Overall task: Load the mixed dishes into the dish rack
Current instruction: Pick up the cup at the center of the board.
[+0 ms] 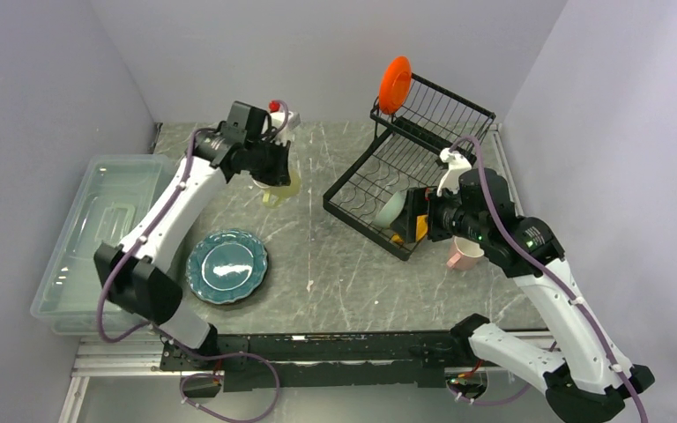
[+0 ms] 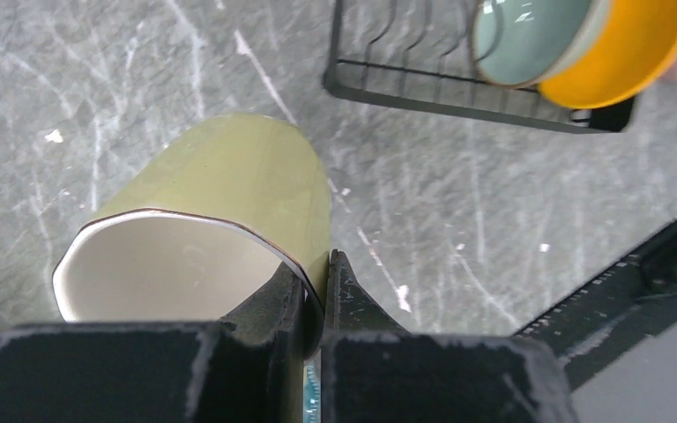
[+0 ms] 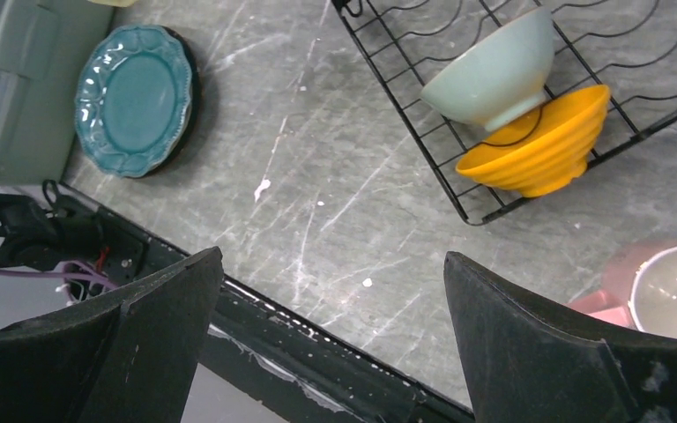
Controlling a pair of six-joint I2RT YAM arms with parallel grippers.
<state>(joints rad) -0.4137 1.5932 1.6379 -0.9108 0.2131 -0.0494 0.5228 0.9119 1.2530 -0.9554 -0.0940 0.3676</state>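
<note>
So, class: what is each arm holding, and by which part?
Left fingers pinch the pale yellow mug by its rim wall; right fingers, open, hold nothing.

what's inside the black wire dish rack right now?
Lower tray of the black wire dish rack: pale green bowl leaning on orange-yellow ribbed bowl, near corner. Small orange-red plate stands at the raised tier's far-left corner. From above, the right arm covers part of the tray.

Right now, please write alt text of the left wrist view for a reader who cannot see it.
The left pincer is shut on the rim of the pale yellow mug, one finger inside and one outside, above a grey marbled table. At top right, a corner of the dish rack holds a pale green bowl and an orange-yellow bowl.
</note>
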